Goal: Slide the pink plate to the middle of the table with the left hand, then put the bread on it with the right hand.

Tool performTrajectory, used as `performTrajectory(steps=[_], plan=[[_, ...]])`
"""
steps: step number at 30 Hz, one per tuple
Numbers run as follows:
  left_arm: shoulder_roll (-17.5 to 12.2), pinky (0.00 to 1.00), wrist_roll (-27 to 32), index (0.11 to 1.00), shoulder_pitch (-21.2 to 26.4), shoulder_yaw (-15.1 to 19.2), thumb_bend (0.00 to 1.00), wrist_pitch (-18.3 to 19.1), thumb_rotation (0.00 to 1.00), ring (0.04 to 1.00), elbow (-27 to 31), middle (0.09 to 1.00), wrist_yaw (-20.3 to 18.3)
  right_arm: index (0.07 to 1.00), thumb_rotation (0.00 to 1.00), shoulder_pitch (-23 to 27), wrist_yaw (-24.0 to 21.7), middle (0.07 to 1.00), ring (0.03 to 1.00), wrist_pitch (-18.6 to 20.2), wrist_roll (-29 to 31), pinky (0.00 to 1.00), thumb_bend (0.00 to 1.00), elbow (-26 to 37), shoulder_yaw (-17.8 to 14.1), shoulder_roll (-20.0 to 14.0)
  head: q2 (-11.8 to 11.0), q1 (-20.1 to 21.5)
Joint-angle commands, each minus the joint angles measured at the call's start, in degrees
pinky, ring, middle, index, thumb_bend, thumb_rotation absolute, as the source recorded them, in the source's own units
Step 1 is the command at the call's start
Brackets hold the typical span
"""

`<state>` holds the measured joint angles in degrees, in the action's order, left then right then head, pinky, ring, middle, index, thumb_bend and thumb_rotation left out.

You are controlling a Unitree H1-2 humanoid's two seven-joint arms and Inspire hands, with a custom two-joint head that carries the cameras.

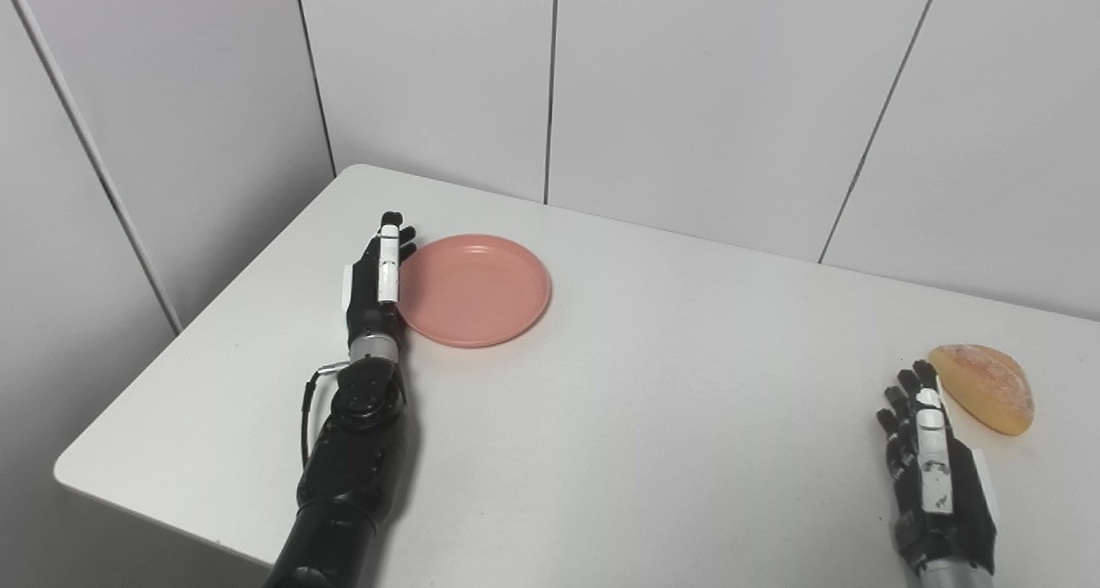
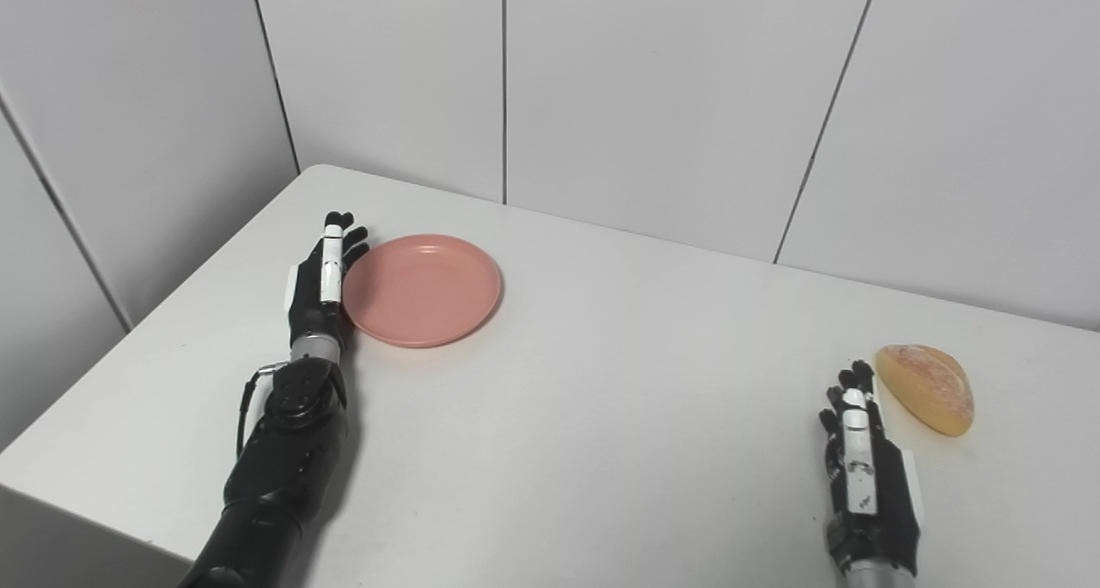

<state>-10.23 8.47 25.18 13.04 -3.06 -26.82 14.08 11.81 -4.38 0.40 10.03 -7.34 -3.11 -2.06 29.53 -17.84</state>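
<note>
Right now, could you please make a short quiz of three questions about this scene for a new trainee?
1. True or false: the bread already lies on the pink plate.
2. Which hand is at the plate's rim: A) left hand, B) right hand?
3. Fill in: the plate has ____ on it.

Key: 1. False, the bread lies on the table at the right, beside the right hand. 2. A. 3. nothing.

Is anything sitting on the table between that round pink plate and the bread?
No. Both eye views show only bare white table and the right hand's fingers between the round pink plate and the golden half-round bread.
</note>
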Motion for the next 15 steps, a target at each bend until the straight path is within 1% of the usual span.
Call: performTrajectory(steps=[1,5,11,15], plan=[[0.14,0.85,-1.79,0.828,2.12,-1.41,0.47,-0.15,1.0,0.85,2.33,0.837,-1.23,1.0,0.9,1.54,0.05,1.0,1.0,-0.14,-0.27,1.0,0.54,2.1,0.12,0.14,0.11,0.02],[0.47,0.86,-2.47,0.822,1.97,-3.24,0.46,0.43,1.0,0.853,2.88,0.836,-2.99,1.0,0.9,1.5,-0.02,1.0,1.0,-0.33,-0.36,1.0,0.54,2.14,0.22,-0.02,0.2,0.15],[1.56,0.85,-4.07,0.808,1.37,-5.91,0.46,1.14,1.0,0.84,4.25,0.823,-4.47,1.0,0.9,1.72,0.1,1.0,1.0,-0.62,-0.57,1.0,0.53,1.69,0.22,-0.03,0.37,0.39],[1.81,0.85,-4.91,0.815,1.02,-7.63,0.46,1.54,1.0,0.847,4.35,0.833,-6.0,1.0,0.89,1.93,0.25,1.0,1.0,-0.65,-0.52,1.0,0.54,1.5,0.1,0.35,0.43,0.81]])
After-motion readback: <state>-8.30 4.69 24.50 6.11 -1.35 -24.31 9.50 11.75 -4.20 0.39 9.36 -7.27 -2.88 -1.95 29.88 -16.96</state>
